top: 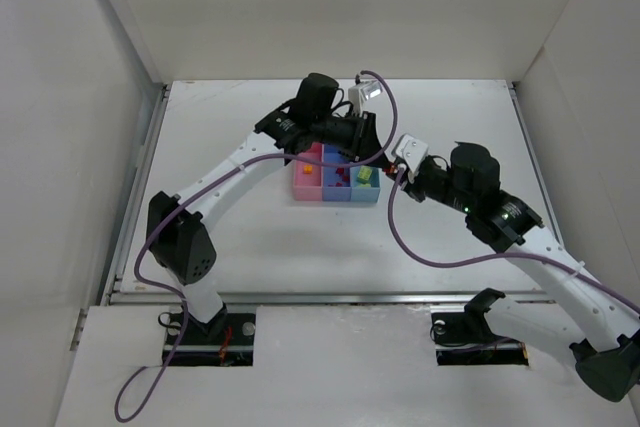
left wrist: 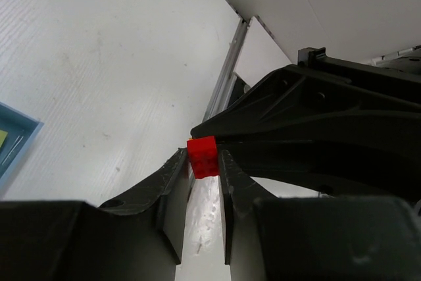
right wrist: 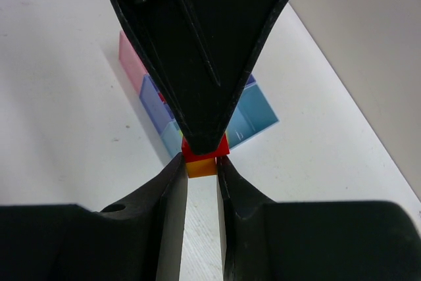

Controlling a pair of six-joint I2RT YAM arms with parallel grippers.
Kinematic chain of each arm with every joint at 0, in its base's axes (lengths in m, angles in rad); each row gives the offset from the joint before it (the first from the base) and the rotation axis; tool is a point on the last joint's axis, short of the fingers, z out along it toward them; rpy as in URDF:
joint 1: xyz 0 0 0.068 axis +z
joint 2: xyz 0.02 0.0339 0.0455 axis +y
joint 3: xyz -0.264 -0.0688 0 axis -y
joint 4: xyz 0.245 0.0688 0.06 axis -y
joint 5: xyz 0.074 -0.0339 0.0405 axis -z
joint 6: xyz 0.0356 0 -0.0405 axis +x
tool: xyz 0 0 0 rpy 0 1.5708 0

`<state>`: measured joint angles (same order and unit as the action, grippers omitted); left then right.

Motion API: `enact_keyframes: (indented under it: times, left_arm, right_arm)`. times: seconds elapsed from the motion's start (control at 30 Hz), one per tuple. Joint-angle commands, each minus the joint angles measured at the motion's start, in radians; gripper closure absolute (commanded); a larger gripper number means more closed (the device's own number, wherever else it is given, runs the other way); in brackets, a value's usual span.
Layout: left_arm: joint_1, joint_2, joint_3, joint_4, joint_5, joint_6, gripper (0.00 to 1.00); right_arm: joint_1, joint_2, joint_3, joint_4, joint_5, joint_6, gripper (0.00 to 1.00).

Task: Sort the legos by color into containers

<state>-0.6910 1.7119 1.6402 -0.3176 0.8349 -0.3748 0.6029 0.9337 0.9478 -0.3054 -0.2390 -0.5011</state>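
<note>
Left gripper (left wrist: 204,160) jaws clamped on red brick (left wrist: 202,156); right gripper (right wrist: 201,162) jaws clamped on orange brick (right wrist: 201,168) joined to it, just right of containers (top: 335,200). Risk: a sudden snap apart could flick either brick loose onto the surface (top: 250,247).

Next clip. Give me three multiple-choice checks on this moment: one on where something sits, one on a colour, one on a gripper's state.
1. Which bin is in the middle of the row?
A pink
B medium blue
C light blue
2. What colour is the brick in the left gripper?
A red
B white
C black
3. The right gripper is:
A wide open
B shut on the orange brick
C out of view

Answers:
1 B: the medium blue bin sits between the pink bin and the light blue bin.
2 A: its fingertips pinch the red brick.
3 B: its fingertips clamp the orange brick, which touches the red one.
</note>
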Motion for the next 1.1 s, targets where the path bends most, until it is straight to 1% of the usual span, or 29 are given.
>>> enact_keyframes:
  times: [0.0,0.03,0.13,0.3,0.47,0.53,0.73,0.93,1.07]
  left_arm:
    - [-0.002,-0.017,-0.01,0.043,0.044,-0.01,0.87]
    - [-0.002,-0.017,-0.01,0.043,0.044,0.0,0.88]
    - [-0.002,-0.026,-0.019,0.043,0.044,0.001,1.0]
    - [0.007,-0.026,-0.01,0.043,0.044,0.011,1.0]
    - [0.044,-0.044,0.0,0.006,0.044,0.036,1.0]
    - [0.054,-0.054,0.0,-0.029,0.011,0.071,1.0]
    - [0.084,-0.087,-0.022,-0.038,0.026,0.071,1.0]
    - [0.084,-0.107,-0.031,-0.048,0.036,0.071,1.0]
    - [0.103,-0.126,-0.042,-0.058,0.036,0.08,1.0]
  right_arm:
    - [0.018,-0.016,0.012,0.077,-0.019,-0.001,0.97]
    - [0.018,-0.016,0.012,0.077,-0.019,-0.001,0.97]
    - [0.018,-0.016,0.012,0.077,-0.019,-0.001,0.97]
    - [0.018,-0.016,0.003,0.068,-0.028,-0.001,0.97]
    - [0.018,-0.006,-0.007,0.012,0.061,-0.02,0.97]
    - [0.018,0.004,-0.023,-0.007,0.085,-0.031,0.97]
    - [0.018,0.013,-0.072,-0.008,0.144,-0.031,0.97]
    - [0.018,0.031,-0.072,-0.008,0.222,-0.031,0.97]
    - [0.018,0.04,-0.083,-0.008,0.242,-0.031,0.97]
